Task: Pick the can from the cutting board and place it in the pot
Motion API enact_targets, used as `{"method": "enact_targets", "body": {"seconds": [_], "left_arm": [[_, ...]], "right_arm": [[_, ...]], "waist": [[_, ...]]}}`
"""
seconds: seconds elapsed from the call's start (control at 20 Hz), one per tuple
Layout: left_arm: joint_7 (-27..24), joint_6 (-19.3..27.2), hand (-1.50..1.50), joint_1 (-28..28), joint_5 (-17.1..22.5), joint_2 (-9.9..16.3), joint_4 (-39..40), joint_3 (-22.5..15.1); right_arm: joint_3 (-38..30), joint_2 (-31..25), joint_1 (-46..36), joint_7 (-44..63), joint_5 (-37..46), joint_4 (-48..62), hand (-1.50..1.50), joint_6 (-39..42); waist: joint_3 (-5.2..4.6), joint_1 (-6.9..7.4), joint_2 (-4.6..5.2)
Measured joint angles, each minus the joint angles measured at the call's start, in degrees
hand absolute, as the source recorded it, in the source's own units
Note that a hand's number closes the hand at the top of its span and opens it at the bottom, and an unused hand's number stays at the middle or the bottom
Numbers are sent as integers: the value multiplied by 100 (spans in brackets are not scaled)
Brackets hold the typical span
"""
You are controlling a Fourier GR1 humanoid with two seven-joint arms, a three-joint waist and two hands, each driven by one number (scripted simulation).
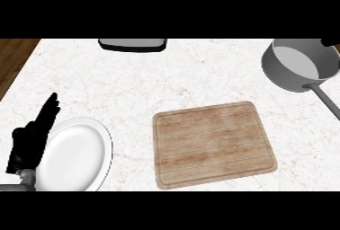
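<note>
- Left hand (33, 134), fingers straight and relaxed, rests at the near left edge beside a round white plate (74, 155).
- Wooden cutting board (212, 143), rounded corners, lies bare mid-counter; the can is not visible.
- Dark tray (133, 44) sits far.
- Grey metal pot (299, 65) stands far right.

A white marble countertop (133, 81) with faint brownish veins fills the view. At centre, a tan wooden cutting board (214, 144) shows pale grain lines. At eight o'clock sits a plain white round plate (74, 155) beside a black hand (30, 141). At two o'clock, a grey metal pot (299, 65), paler inside.
</note>
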Motion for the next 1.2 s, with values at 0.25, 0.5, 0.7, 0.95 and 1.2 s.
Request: {"method": "enact_targets", "body": {"seconds": [0.25,0.5,0.7,0.95,1.2], "left_arm": [[65,-81,0,-96,32,18,-27,26],[-5,-120,0,-139,24,-13,54,34],[-4,-87,0,-150,-20,-51,44,29],[-1,-160,0,-182,2,-43,102,45],[23,-128,0,-154,-31,-58,75,59]], "right_arm": [[-336,-184,149,-418,-314,226,-150,-119],[-853,-228,265,-893,-854,250,-150,-297],[-1161,-203,428,-1416,-1192,211,-150,-490],[-1478,-129,524,-2108,-1545,-67,-150,-1047],[-1944,30,481,-2924,-2132,-585,-150,-1756]], "waist": [[12,78,43],[17,101,58],[21,113,58],[27,113,61],[28,89,28]]}}
